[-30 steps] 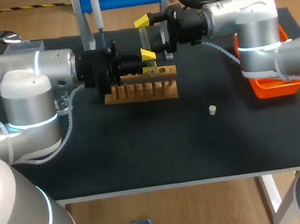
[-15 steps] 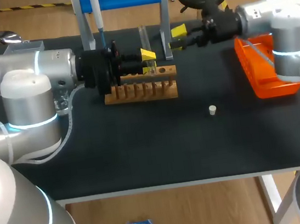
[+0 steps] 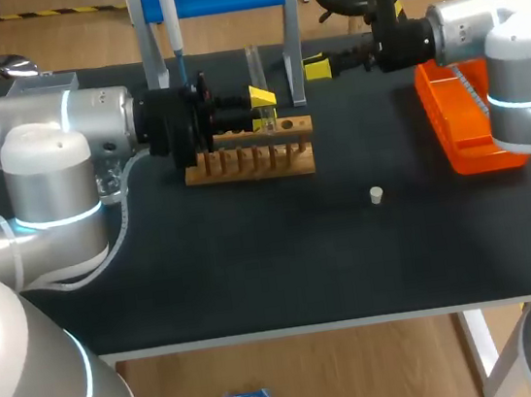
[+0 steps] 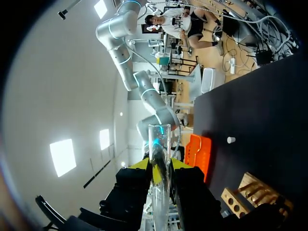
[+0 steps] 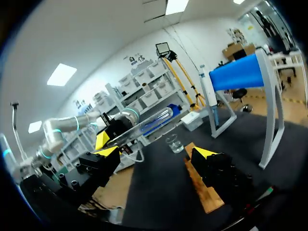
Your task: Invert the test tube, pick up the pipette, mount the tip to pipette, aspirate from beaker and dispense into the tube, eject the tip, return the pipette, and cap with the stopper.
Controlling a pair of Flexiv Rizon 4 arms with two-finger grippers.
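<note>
The clear glass test tube (image 4: 159,142) lies level over the slotted wooden rack (image 3: 251,159), its long axis pointing past the rack's far edge. The left gripper (image 3: 262,108) is clenched on it. The right gripper (image 3: 317,67) hangs off the rack's right end, fingers spread and empty. I can't tell which tube end is the mouth (the near end is cut off between the fingers).

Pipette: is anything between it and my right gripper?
No. In the right wrist view the stand's right upright rises to the side of the straight line to the pipette hanging at the stand's left end. The left gripper with the test tube sits in front of the stand, off that line.
</note>
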